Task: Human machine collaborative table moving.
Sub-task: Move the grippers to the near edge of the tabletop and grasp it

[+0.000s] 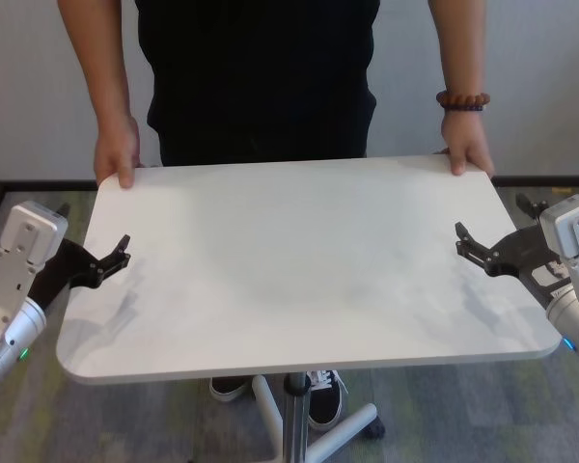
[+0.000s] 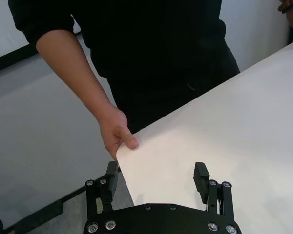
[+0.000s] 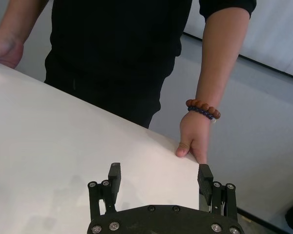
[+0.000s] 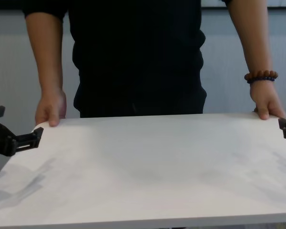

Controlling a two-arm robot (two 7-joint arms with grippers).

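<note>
One white table point(image 1: 299, 260) on a grey pole point(image 1: 293, 424) with white feet stands on grey carpet before a pale wall, and it spans the gap between two end effectors: the left end effector point(image 1: 114, 258) sits at the left edge and the right end effector point(image 1: 471, 247) at the right edge, each with fingers spread open straddling the thin tabletop edge, nothing clamped. One person point(image 1: 261, 77) in black stands across from both, two hands on the far corners, two bead bracelets point(image 1: 462, 99) on the wrist beyond the right end effector, two dark shoes under the table.
</note>
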